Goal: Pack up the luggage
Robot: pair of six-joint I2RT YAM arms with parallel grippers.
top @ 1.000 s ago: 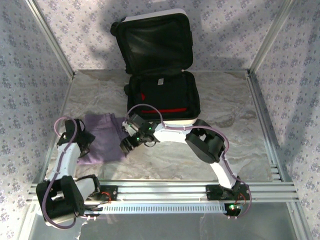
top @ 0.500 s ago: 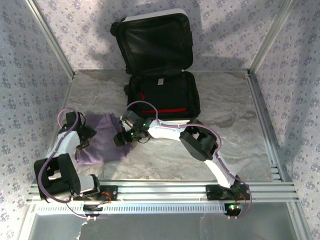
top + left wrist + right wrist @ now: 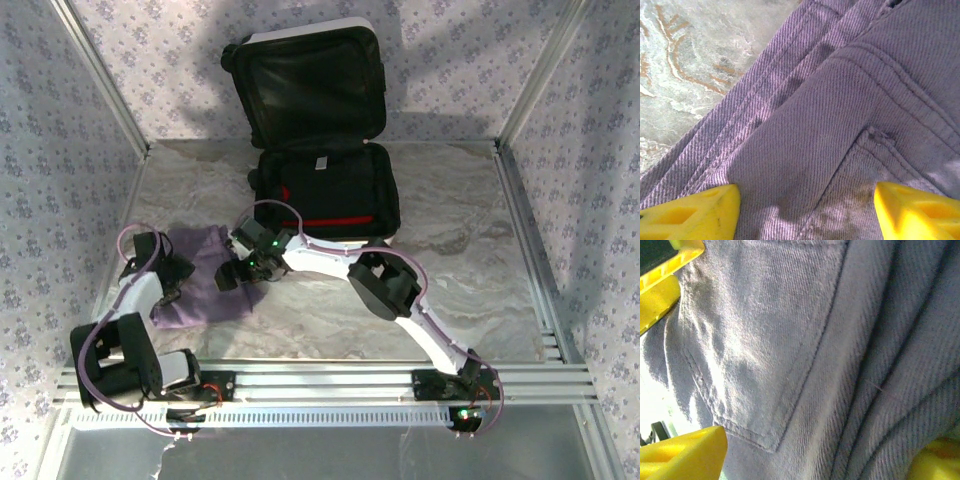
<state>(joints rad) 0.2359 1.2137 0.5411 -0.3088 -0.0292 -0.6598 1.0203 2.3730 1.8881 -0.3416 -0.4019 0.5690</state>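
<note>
Marble table (image 3: 470, 260) held the luggage (image 3: 325, 190) at 12 o'clock, open with its lid up. Its shell looked hard and smooth (maybe slippery), so the rim or handle seemed best to grab. Soft purple trousers (image 3: 200, 290) lay at its 8 o'clock. The left gripper (image 3: 805, 212) and right gripper (image 3: 810, 460) hung wide over them, holding nothing. Since a second before, the right arm had slid toward 9 o'clock; the luggage stayed put.

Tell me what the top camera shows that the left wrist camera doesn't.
Top view: the open luggage and the right gripper over the purple garment. Left wrist view: close-up twill weave, pocket stitching, and the left gripper's yellow fingers spread open over the cloth. Shared: the purple garment lying on the marble table.
</note>
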